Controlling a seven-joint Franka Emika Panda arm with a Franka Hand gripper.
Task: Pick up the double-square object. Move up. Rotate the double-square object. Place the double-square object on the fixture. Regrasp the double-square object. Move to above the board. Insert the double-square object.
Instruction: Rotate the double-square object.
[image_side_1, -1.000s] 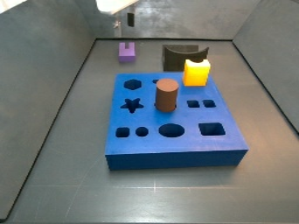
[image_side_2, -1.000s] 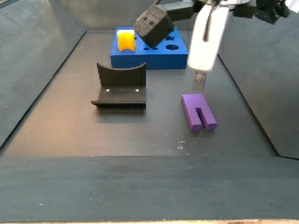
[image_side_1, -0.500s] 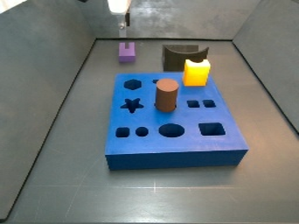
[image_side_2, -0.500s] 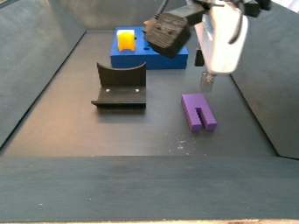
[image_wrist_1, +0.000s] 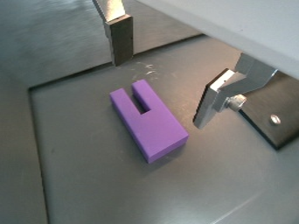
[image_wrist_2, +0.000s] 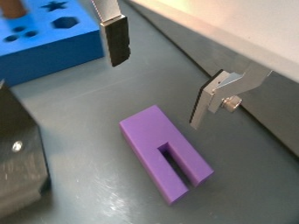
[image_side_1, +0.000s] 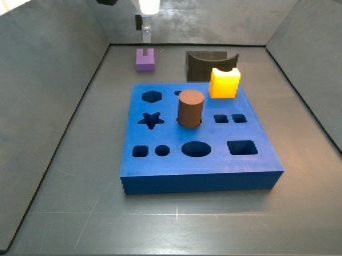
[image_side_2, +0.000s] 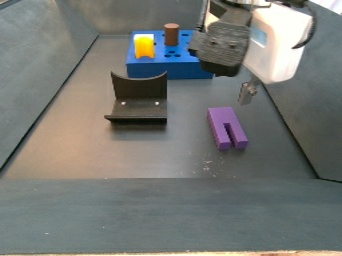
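The double-square object (image_wrist_1: 149, 122) is a purple slotted block lying flat on the dark floor, also seen in a wrist view (image_wrist_2: 163, 153) and in both side views (image_side_1: 144, 59) (image_side_2: 229, 128). My gripper (image_wrist_1: 163, 92) hangs open just above and beyond its end, with nothing between the fingers (image_wrist_2: 115, 44). In a side view the gripper (image_side_2: 246, 97) is over the block's far end, and in the other it (image_side_1: 144, 40) shows only as a thin finger above the block. The dark fixture (image_side_2: 136, 97) (image_side_1: 207, 64) stands apart. The blue board (image_side_1: 201, 175) (image_side_2: 181, 70) lies beyond it.
A yellow block (image_side_1: 225, 82) and a brown cylinder (image_side_1: 190, 109) stand in holes of the board. Grey walls close in the floor on both sides (image_side_1: 80, 90). The fixture's base plate (image_wrist_2: 17, 166) lies close beside the purple block.
The gripper has turned in place over the purple block's far end, its body now looming larger in a side view. The block has not moved.
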